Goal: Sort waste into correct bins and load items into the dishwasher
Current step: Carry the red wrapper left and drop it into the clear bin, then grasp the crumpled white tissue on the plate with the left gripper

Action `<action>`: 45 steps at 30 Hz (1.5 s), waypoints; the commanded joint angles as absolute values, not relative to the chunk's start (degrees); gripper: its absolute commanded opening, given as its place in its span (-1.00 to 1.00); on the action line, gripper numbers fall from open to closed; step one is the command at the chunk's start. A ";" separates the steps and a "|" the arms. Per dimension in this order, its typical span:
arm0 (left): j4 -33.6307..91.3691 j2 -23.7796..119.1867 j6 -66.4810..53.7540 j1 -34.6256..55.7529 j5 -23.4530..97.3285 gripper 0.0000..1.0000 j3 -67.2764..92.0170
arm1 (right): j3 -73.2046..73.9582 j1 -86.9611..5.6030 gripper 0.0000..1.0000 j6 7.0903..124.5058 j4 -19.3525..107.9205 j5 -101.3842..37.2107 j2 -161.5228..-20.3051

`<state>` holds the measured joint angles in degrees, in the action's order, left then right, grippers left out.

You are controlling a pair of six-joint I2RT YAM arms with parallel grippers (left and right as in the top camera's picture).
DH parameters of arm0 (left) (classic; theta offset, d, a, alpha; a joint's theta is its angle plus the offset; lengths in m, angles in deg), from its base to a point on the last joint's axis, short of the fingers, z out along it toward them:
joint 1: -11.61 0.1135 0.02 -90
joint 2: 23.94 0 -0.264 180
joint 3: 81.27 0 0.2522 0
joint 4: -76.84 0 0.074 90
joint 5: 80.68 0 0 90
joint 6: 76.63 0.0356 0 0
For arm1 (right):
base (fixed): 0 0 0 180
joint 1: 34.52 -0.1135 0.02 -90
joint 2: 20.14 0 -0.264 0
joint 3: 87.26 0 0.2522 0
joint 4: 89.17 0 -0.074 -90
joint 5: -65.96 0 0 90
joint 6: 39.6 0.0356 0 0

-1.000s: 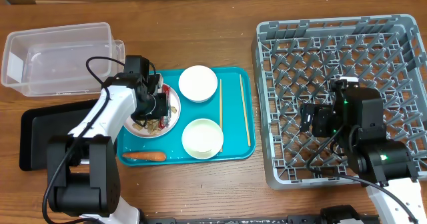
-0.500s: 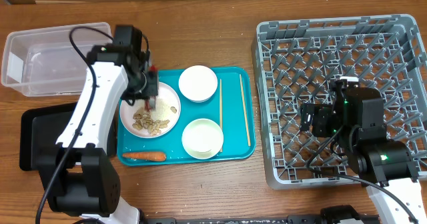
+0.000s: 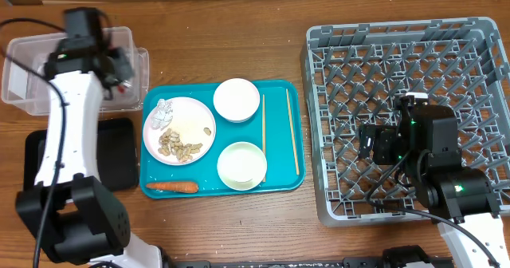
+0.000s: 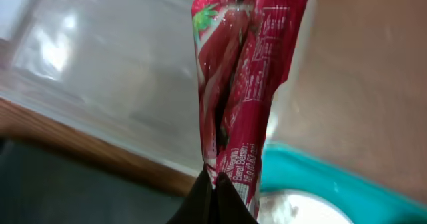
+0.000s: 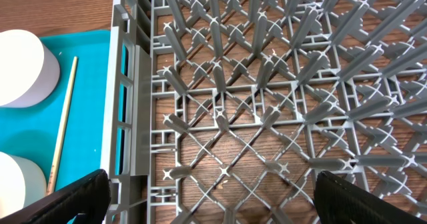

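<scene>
**Left pincer holds the red wrapper over the clear tub**

The left pincer (image 4: 212, 196) is closed tight on one end of the red snack wrapper (image 4: 243, 84). It holds the wrapper above the right end of the clear tub (image 3: 48, 68), near the black tray (image 3: 119, 160). The right pincer (image 5: 213, 201) hovers over the grey dish rack (image 3: 398, 53), fingers spread wide and holding nothing. The teal tray (image 3: 280, 180) on the wooden surface (image 3: 239, 29) carries a white plate (image 3: 191, 120) with nuts (image 3: 179, 147) and a crumpled paper ball (image 3: 163, 112). It also carries the far bowl (image 3: 237, 100), the near bowl (image 3: 241, 163), two chopsticks (image 3: 264, 124) and, at its near edge, a carrot (image 3: 171, 186).
</scene>
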<state>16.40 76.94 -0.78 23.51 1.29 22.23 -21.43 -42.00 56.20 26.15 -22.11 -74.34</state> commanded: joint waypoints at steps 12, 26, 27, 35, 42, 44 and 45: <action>24.81 77.81 -3.60 28.10 0.13 0.02 23.26 | -19.52 -41.80 1.00 56.47 26.11 -21.54 -74.23; 7.44 76.57 0.73 20.59 12.37 0.31 23.23 | -19.52 -41.80 1.00 56.44 25.78 -21.54 -74.23; 5.58 76.63 0.86 19.12 11.04 0.35 23.01 | -19.52 -41.80 1.00 56.44 25.72 -21.54 -74.23; 8.14 77.31 0.95 10.71 -2.89 0.42 14.01 | -19.52 -41.80 1.00 56.44 25.08 -21.54 -74.23; 16.90 77.72 0.93 10.57 -4.85 0.31 6.58 | -19.52 -41.80 1.00 56.44 24.65 -21.54 -74.23; 19.94 78.40 0.93 10.57 -4.81 0.30 4.55 | -19.52 -41.80 1.00 56.47 24.65 -21.54 -74.23; 21.06 78.86 0.93 10.55 -4.81 0.31 3.67 | -19.52 -41.80 1.00 56.47 24.62 -21.56 -74.23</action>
